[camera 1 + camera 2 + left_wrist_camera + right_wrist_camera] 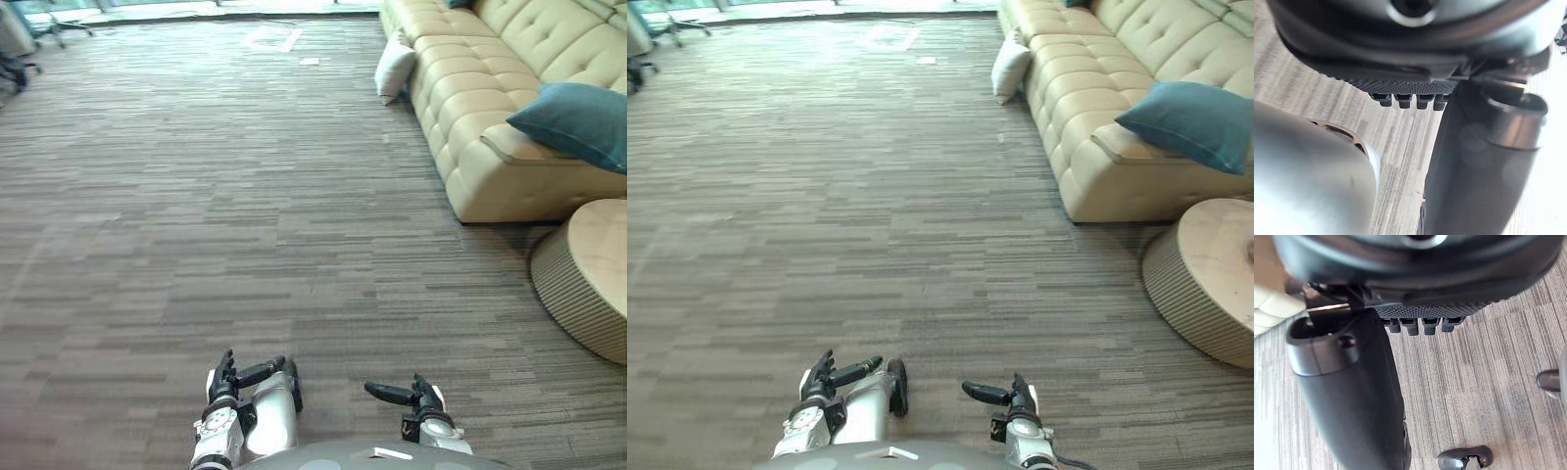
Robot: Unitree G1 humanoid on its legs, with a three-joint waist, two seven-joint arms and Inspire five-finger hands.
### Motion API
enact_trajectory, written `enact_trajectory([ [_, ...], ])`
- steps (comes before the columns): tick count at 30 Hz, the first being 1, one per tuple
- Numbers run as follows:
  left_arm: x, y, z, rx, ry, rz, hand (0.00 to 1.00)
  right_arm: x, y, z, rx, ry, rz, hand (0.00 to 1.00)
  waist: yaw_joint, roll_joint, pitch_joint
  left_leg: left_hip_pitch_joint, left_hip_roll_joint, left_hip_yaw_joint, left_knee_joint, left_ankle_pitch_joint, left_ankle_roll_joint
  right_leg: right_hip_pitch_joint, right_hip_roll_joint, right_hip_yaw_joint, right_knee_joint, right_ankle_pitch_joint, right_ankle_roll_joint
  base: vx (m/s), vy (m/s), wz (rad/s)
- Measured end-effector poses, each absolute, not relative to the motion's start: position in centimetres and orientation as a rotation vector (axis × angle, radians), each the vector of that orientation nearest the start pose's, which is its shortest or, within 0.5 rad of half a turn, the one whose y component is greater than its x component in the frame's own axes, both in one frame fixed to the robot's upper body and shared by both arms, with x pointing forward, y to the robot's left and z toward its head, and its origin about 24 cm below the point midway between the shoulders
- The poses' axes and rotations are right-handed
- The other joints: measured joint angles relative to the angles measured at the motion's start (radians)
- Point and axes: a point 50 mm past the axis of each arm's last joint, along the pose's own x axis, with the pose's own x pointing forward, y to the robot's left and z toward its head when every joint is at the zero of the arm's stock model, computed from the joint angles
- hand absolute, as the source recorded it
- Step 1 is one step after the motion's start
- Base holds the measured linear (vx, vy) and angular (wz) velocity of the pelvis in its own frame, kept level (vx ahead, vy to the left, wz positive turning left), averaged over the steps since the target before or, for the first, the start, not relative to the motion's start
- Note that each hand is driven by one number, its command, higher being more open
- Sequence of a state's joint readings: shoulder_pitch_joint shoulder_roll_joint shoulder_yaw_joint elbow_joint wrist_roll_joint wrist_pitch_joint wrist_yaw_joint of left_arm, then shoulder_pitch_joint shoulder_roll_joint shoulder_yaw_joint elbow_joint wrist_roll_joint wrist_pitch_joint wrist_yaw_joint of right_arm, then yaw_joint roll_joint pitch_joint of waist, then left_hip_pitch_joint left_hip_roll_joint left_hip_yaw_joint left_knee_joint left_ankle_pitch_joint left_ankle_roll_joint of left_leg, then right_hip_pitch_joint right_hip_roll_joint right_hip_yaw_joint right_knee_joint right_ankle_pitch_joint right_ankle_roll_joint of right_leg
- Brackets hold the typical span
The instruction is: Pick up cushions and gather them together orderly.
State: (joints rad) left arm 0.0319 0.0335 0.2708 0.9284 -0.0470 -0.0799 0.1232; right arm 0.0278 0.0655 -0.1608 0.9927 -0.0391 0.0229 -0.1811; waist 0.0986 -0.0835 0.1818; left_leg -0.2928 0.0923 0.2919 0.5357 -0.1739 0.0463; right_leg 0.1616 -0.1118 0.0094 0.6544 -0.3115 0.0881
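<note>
Both hands hang low over the carpet, thumbs pointing toward each other, fingers loosely straight and empty: left hand, right hand. There are three cushions. A white cushion sits on the floor against the sofa's front edge, and a teal cushion lies on its near end. One round stool stands just beside the sofa.

Daylight from a strip of window glazing along the far edge fell on the grey-brown striped carpet floor of a wide room. A cream tufted leather sofa stood at the right, with a round beige ribbed-sided low table near its closer end. A dark wheeled office chair base stood at the far left.
</note>
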Motion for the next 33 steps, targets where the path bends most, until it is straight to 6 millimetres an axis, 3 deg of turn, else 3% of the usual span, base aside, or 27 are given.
enact_trajectory([
  [1,13.7,21.0,-14.0,-0.052,0.886,0.402,1.00,12.3,-15.7,-15.5,0.017,1.051,-0.282,1.00,-0.009,-0.007,0.003,0.050,-0.023,-0.004,0.011,-0.051,0.013,-0.076,-0.025,0.009,0.211,0.107,0.064,0.62,0.227,0.22],
  [2,13.5,21.1,-14.2,-0.045,0.909,0.402,1.00,12.4,-15.9,-15.4,0.016,1.040,-0.287,1.00,-0.014,-0.002,0.010,0.111,-0.044,-0.011,0.009,-0.098,0.018,-0.140,-0.041,0.010,0.379,0.121,0.070,0.61,0.203,0.24],
  [4,13.1,20.8,-14.5,-0.040,0.936,0.397,1.00,12.8,-16.3,-15.1,0.010,1.013,-0.291,1.00,-0.028,0.014,0.014,0.218,-0.053,-0.027,-0.019,-0.151,0.019,-0.221,-0.047,-0.023,0.488,0.102,0.038,0.57,0.114,0.20],
  [5,12.5,20.5,-14.7,-0.027,0.954,0.385,1.00,13.2,-16.6,-14.8,0.007,0.979,-0.297,1.00,-0.033,0.025,0.012,0.328,-0.052,-0.042,-0.091,-0.176,0.004,-0.330,-0.047,-0.084,0.473,0.077,-0.002,0.56,0.060,0.21],
  [7,12.2,20.4,-14.9,-0.022,0.966,0.378,1.00,13.8,-16.8,-14.4,0.006,0.945,-0.302,1.00,-0.048,0.030,0.013,0.406,-0.043,-0.060,-0.152,-0.190,-0.016,-0.431,-0.043,-0.139,0.397,0.065,-0.022,0.58,-0.031,0.28],
  [8,12.0,20.3,-15.0,-0.020,0.981,0.377,1.00,14.0,-16.9,-14.3,0.003,0.927,-0.304,1.00,-0.052,0.033,0.018,0.467,-0.033,-0.064,-0.197,-0.199,-0.022,-0.485,-0.038,-0.179,0.302,0.056,-0.040,0.61,-0.088,0.29],
  [10,11.6,20.1,-15.3,-0.013,1.000,0.366,1.00,14.2,-17.5,-14.2,-0.012,0.920,-0.310,1.00,-0.058,0.042,0.015,0.555,-0.013,-0.077,-0.263,-0.213,-0.037,-0.535,-0.019,-0.225,0.086,0.068,-0.041,0.77,-0.173,0.38],
  [11,11.5,20.0,-15.3,0.000,1.006,0.350,1.00,14.0,-17.9,-14.2,-0.020,0.924,-0.316,1.00,-0.069,0.041,0.015,0.606,-0.009,-0.100,-0.303,-0.226,-0.052,-0.547,0.000,-0.220,-0.074,0.119,-0.045,0.91,-0.253,0.75],
  [12,11.0,19.2,-15.7,-0.007,1.034,0.328,1.00,13.5,-18.9,-14.4,-0.029,0.948,-0.335,1.00,-0.078,0.068,0.007,0.658,0.020,-0.149,-0.312,-0.225,-0.065,-0.528,0.026,-0.221,-0.040,0.196,-0.142,0.79,-0.253,0.62],
  [13,10.9,19.2,-15.7,-0.007,1.036,0.327,1.00,13.5,-19.1,-14.4,-0.039,0.951,-0.334,1.00,-0.074,0.078,0.000,0.655,0.029,-0.157,-0.302,-0.216,-0.079,-0.529,0.028,-0.225,-0.030,0.184,-0.153,0.81,-0.287,0.44],
  [14,11.1,18.4,-15.8,-0.014,1.035,0.296,1.00,13.7,-19.4,-14.3,-0.055,0.947,-0.341,1.00,-0.074,0.097,-0.003,0.622,0.040,-0.191,-0.221,-0.174,-0.115,-0.529,0.027,-0.233,0.019,0.117,-0.166,0.78,-0.284,0.15],
  [16,11.2,18.3,-15.7,-0.012,1.035,0.290,1.00,13.7,-19.5,-14.3,-0.059,0.951,-0.334,1.00,-0.077,0.111,-0.007,0.563,0.051,-0.225,-0.070,-0.107,-0.123,-0.494,0.032,-0.243,0.019,0.071,-0.173,0.66,-0.230,0.20],
  [17,11.3,18.3,-15.7,-0.037,1.031,0.312,1.00,13.6,-19.8,-14.3,-0.070,0.963,-0.332,1.00,-0.077,0.131,0.002,0.445,0.074,-0.285,0.218,-0.022,-0.186,-0.403,0.059,-0.257,-0.051,0.051,-0.176,0.75,-0.211,0.11],
  [18,11.3,18.3,-15.7,-0.066,1.027,0.341,1.00,13.4,-19.8,-14.5,-0.073,0.979,-0.332,1.00,-0.071,0.143,0.006,0.360,0.104,-0.279,0.424,-0.021,-0.202,-0.311,0.092,-0.258,-0.124,0.050,-0.178,0.71,-0.177,0.05],
  [19,11.4,18.4,-15.7,-0.074,1.021,0.355,1.00,13.3,-19.7,-14.6,-0.074,0.985,-0.329,1.00,-0.069,0.146,0.009,0.327,0.116,-0.267,0.499,-0.024,-0.199,-0.264,0.102,-0.257,-0.157,0.049,-0.179,0.55,-0.105,-0.12],
  [20,11.8,18.6,-15.4,-0.073,0.997,0.365,1.00,13.2,-19.2,-14.7,-0.067,0.990,-0.318,1.00,-0.061,0.130,0.019,0.258,0.126,-0.231,0.587,-0.036,-0.179,-0.169,0.114,-0.251,-0.226,0.044,-0.184,0.47,-0.040,-0.17],
  [21,12.1,18.9,-15.1,-0.061,0.973,0.360,1.00,13.2,-18.5,-14.8,-0.064,0.998,-0.294,1.00,-0.050,0.114,0.016,0.165,0.126,-0.188,0.577,-0.054,-0.148,-0.100,0.118,-0.237,-0.292,0.035,-0.179,0.51,-0.023,-0.21],
  [23,12.6,19.1,-14.8,-0.059,0.943,0.364,1.00,13.2,-17.9,-14.9,-0.062,1.001,-0.276,1.00,-0.046,0.106,0.014,0.074,0.126,-0.150,0.482,-0.075,-0.118,-0.051,0.120,-0.225,-0.335,0.029,-0.170,0.37,0.004,-0.23],
  [26,13.3,19.3,-14.3,-0.058,0.897,0.370,1.00,13.2,-16.8,-15.0,-0.037,1.010,-0.261,1.00,-0.021,0.104,0.019,-0.032,0.101,-0.099,0.128,-0.083,-0.106,0.053,0.108,-0.178,-0.405,0.006,-0.133,0.52,0.135,-0.44],
  [28,13.6,19.3,-14.1,-0.057,0.879,0.370,1.00,13.1,-16.3,-15.1,-0.037,1.015,-0.248,1.00,-0.012,0.098,0.020,-0.056,0.082,-0.089,-0.059,-0.007,-0.102,0.101,0.086,-0.147,-0.433,-0.034,-0.097,0.50,0.225,-0.50],
  [29,13.6,19.4,-14.1,-0.057,0.877,0.372,1.00,12.9,-16.1,-15.2,-0.045,1.022,-0.235,1.00,-0.006,0.091,0.015,-0.054,0.076,-0.075,-0.053,0.069,-0.085,0.116,0.071,-0.127,-0.432,-0.057,-0.084,0.55,0.268,-0.45],
  [30,13.6,19.3,-14.1,-0.058,0.878,0.371,1.00,12.8,-15.9,-15.3,-0.049,1.028,-0.227,1.00,-0.001,0.082,0.008,-0.053,0.069,-0.063,-0.042,0.099,-0.066,0.125,0.059,-0.113,-0.432,-0.067,-0.082,0.61,0.261,-0.43],
  [31,13.7,19.8,-14.0,-0.042,0.871,0.374,1.00,12.7,-15.2,-15.4,-0.032,1.035,-0.218,1.00,0.000,0.055,-0.007,-0.058,0.053,-0.033,0.002,0.060,-0.041,0.121,0.025,-0.084,-0.418,-0.069,-0.093,0.87,0.387,-0.32],
  [33,13.8,20.2,-13.9,-0.033,0.868,0.381,1.00,12.5,-14.7,-15.4,-0.018,1.039,-0.210,1.00,0.003,0.029,-0.014,-0.047,0.033,-0.004,0.052,0.000,-0.004,0.083,-0.019,-0.044,-0.305,-0.047,-0.058,0.62,0.291,-0.22],
])
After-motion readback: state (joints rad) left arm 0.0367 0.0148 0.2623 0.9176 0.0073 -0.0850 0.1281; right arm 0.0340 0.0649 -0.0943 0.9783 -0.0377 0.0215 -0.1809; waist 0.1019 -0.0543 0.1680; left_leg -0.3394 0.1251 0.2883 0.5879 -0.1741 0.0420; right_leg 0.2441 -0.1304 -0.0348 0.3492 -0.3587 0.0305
